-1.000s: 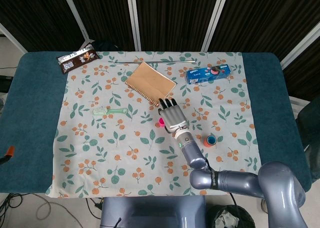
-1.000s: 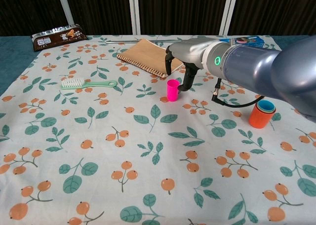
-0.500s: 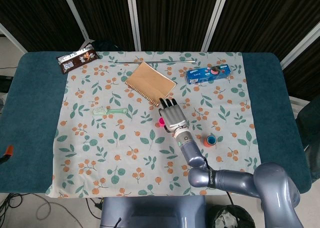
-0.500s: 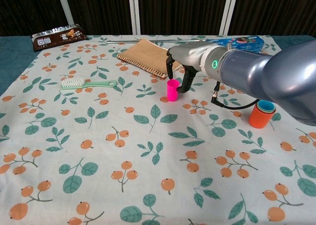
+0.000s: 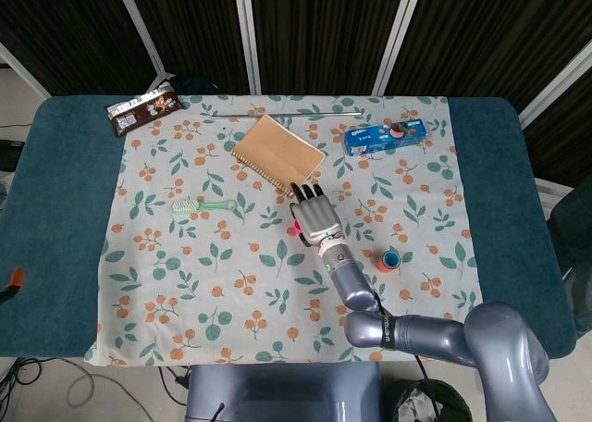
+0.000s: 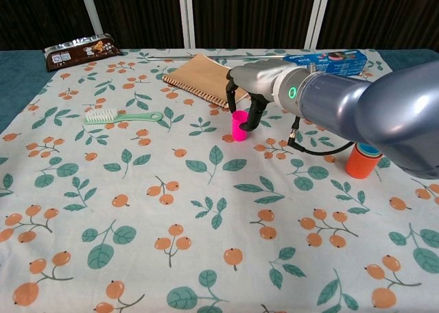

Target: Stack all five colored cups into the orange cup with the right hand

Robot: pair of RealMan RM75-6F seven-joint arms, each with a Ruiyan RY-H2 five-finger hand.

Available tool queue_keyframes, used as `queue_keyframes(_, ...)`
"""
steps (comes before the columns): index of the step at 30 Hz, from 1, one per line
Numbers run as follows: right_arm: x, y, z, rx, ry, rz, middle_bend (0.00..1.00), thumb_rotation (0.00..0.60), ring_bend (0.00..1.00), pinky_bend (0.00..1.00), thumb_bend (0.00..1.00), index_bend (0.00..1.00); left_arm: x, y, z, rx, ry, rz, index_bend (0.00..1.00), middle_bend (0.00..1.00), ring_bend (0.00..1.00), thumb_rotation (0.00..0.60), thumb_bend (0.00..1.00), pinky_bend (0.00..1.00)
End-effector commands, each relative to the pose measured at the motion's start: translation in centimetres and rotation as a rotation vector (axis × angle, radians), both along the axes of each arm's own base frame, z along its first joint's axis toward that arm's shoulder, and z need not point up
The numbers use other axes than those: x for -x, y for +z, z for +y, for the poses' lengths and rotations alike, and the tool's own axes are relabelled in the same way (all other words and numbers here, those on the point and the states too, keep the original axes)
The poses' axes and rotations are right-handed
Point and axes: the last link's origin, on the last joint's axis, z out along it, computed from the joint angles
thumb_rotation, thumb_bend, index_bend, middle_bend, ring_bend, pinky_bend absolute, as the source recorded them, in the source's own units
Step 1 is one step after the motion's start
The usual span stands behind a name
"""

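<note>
Reaching over the pink cup (image 6: 239, 125) at mid-cloth, the right hand (image 6: 248, 88) curls loosely about its rim, grip uncertain, while the orange cup (image 6: 362, 163) at four o'clock already holds nested cups

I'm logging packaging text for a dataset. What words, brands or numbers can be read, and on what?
None can be read.
Brown snack packet: printed panels, too small to read.
Blue box: print blurred, unreadable.
Notebook: plain cover, no text visible.
</note>
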Motion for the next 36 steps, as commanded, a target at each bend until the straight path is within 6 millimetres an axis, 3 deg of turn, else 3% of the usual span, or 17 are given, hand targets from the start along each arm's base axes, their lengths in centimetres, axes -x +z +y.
queue_keyframes(1,0.0,-0.1,-0.1,0.003,-0.002,-0.001,0.00,0.600,0.10,0.12,0.41,0.43,0.0,0.0,0.0,0.000,-0.001,0.000,0.10,0.00,0.00,0.600,0.31,0.31)
queue_keyframes(27,0.4,-0.1,-0.3,0.002,-0.013,-0.007,0.00,0.600,0.11,0.13,0.41,0.47,0.0,0.1,0.0,0.000,-0.003,-0.004,0.11,0.00,0.00,0.600,0.31,0.31)
queue_keyframes(36,0.4,1.2,0.0,0.013,0.008,-0.016,0.00,0.600,0.11,0.13,0.41,0.49,0.0,0.1,0.0,-0.003,-0.003,-0.003,0.11,0.00,0.00,0.600,0.31,0.31)
